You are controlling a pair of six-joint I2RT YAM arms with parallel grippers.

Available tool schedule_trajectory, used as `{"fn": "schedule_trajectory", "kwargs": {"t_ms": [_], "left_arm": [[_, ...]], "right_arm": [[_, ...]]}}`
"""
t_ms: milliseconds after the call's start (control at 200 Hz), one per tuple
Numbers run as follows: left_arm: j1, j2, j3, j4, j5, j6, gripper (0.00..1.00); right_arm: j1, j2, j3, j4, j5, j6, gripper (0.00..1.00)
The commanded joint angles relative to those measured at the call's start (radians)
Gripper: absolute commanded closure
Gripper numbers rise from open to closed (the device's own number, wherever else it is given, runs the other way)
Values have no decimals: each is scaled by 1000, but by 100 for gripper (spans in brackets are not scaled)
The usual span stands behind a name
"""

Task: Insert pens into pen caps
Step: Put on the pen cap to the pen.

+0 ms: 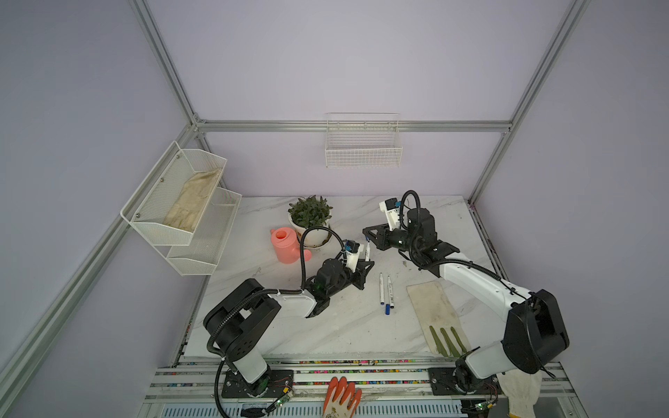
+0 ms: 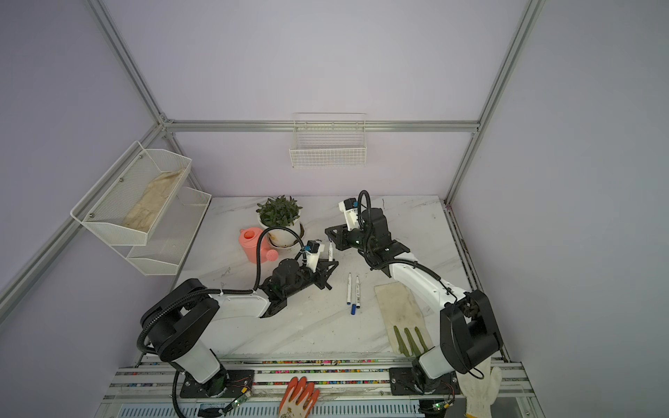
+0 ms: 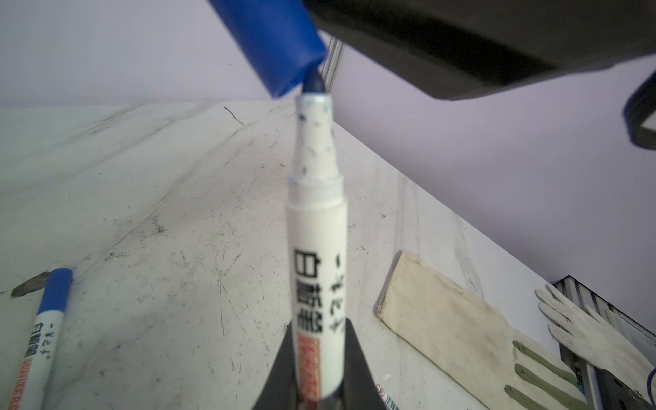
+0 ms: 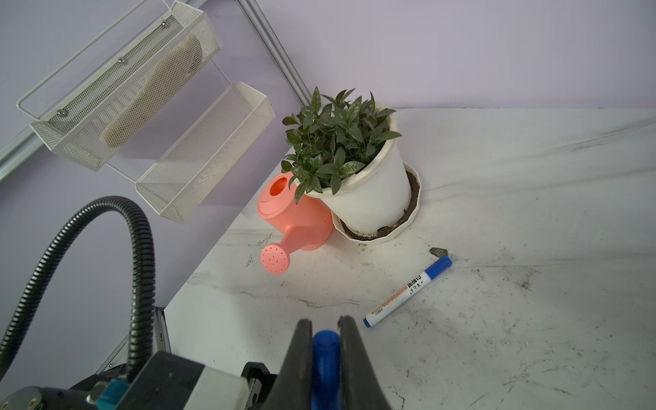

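- The left end effector (image 3: 319, 324) was closed on a slim white pen (image 3: 316, 227), whose lower barrel was cut off.
- The right end effector (image 4: 325, 321) pinched a smooth blue cap (image 4: 324, 358), mostly hidden between its fingers.
- The pen's dark tip, blurred, sat at the cap's open rim above the scuffed, marble-patterned desk (image 3: 159, 213).

My pen (image 3: 316, 248) is smooth glossy white plastic, my cap (image 3: 273, 39) smooth blue plastic, my left fingers (image 3: 278, 372) matt black plastic, the table (image 3: 142, 213) matt, scuffed marble-look, the glove (image 3: 443, 319) coarse soiled cloth.
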Motion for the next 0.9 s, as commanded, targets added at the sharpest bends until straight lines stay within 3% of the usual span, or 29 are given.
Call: {"fn": "schedule_trajectory", "kwargs": {"t_ms": [0,585,895], "left_arm": [[-2,-2,60,66,-9,3,100],[110,40,197,214,109,-153,100],[174,29,308,196,142,-109,100]], "right_arm": [[5,-3,24,-19,-18,-29,99],[6,-36,31,-131,-101,-63,100],[6,-35,40,-293,-160,-119,100]]}}
